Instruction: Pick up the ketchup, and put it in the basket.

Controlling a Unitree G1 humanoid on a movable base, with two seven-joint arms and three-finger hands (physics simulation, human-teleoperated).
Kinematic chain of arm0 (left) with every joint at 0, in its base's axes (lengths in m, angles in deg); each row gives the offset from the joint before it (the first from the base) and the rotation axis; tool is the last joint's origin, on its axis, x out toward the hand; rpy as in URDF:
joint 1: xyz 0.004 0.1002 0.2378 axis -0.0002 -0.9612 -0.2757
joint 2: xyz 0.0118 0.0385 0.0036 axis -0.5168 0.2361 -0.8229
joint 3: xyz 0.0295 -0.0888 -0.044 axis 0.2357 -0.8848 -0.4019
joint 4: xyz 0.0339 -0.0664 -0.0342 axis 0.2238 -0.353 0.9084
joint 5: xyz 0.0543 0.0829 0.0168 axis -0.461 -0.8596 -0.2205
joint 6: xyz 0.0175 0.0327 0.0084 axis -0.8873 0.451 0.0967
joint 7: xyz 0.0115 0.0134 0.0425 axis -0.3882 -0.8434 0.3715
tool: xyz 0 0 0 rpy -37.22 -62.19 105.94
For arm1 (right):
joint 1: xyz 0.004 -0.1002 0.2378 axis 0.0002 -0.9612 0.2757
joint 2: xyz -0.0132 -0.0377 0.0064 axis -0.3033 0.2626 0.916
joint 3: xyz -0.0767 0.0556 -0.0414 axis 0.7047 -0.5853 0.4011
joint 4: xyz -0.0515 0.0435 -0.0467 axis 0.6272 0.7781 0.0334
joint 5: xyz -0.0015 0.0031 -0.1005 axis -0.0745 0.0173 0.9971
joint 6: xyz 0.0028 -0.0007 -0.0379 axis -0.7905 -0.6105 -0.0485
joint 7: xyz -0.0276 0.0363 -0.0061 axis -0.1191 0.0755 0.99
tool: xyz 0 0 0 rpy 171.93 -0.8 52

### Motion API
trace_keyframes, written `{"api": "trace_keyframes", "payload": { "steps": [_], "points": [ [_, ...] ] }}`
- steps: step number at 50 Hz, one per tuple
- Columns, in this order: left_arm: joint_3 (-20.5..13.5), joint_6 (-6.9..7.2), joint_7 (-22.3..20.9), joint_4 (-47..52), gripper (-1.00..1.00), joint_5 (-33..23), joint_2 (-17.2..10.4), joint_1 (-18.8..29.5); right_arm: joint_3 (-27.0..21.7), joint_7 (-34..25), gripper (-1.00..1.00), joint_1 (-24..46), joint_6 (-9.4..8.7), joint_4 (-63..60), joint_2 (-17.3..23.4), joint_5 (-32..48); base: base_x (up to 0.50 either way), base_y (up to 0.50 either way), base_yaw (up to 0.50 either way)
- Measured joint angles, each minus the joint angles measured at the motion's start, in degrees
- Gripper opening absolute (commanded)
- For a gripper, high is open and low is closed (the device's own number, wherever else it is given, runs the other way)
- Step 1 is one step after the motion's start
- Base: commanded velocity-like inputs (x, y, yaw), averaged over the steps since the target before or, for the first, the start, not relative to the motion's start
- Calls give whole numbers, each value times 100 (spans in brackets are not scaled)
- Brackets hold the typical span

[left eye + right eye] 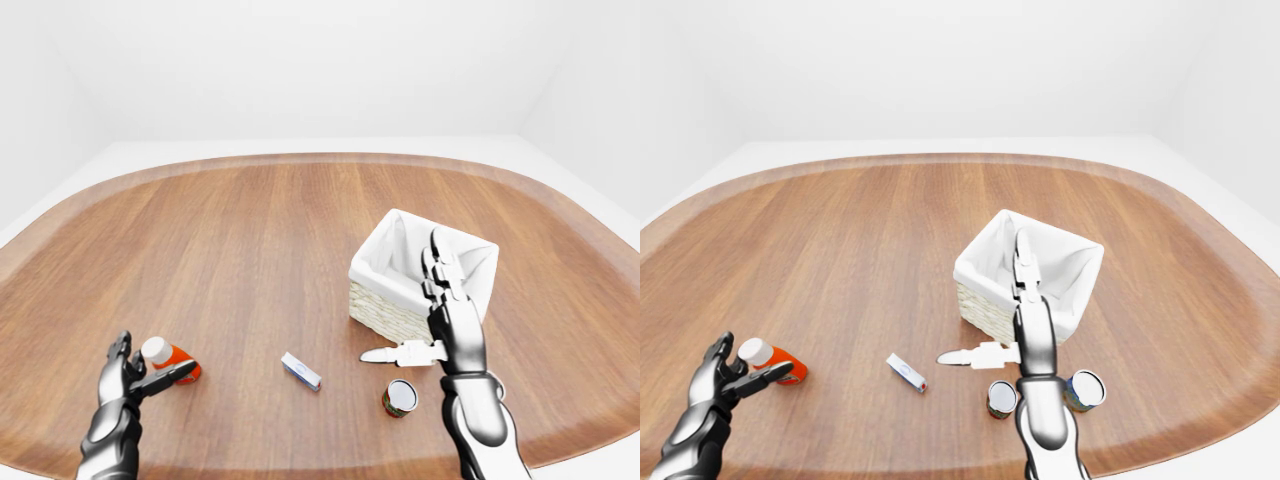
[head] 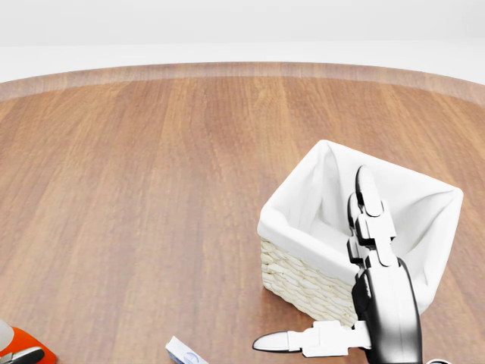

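The ketchup (image 1: pixel 172 357), an orange-red bottle with a white cap, lies on its side on the wooden table at the lower left of the left-eye view. My left hand (image 1: pixel 140 364) stands open about its capped end, with one finger (image 1: pixel 170 375) lying across the bottle and the others left of the cap. The wicker basket (image 1: pixel 383 311) with a white cloth lining sits right of centre. My right hand (image 1: pixel 412 305) is open beside the basket's near wall, its fingers (image 2: pixel 367 189) pointing up and its thumb (image 2: pixel 276 342) stretched to the left.
A small white and blue box (image 1: pixel 300 370) lies between the ketchup and the basket. A tin can (image 1: pixel 400 397) stands below the basket, and a second can (image 1: pixel 1085 390) shows beside my right forearm. The table's rounded edge (image 1: pixel 300 470) runs close below.
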Motion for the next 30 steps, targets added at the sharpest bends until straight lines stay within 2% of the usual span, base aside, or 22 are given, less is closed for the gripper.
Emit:
{"api": "trace_keyframes", "payload": {
  "steps": [20,21,22,23,30],
  "points": [
    [319,0,101,-687,100,194,-204,427,33,11,100,23,0,50,3,21,0,0,0],
    [328,0,97,-703,86,201,-208,442,34,12,100,25,0,54,3,22,0,0,0],
    [335,0,94,-718,-55,207,-212,454,35,12,100,28,0,59,2,22,0,0,0],
    [340,0,87,-729,-100,218,-214,465,35,13,100,30,0,63,2,23,0,0,0],
    [345,0,85,-722,-100,298,-242,498,45,17,100,33,0,81,1,30,0,0,0]
  ]
}}
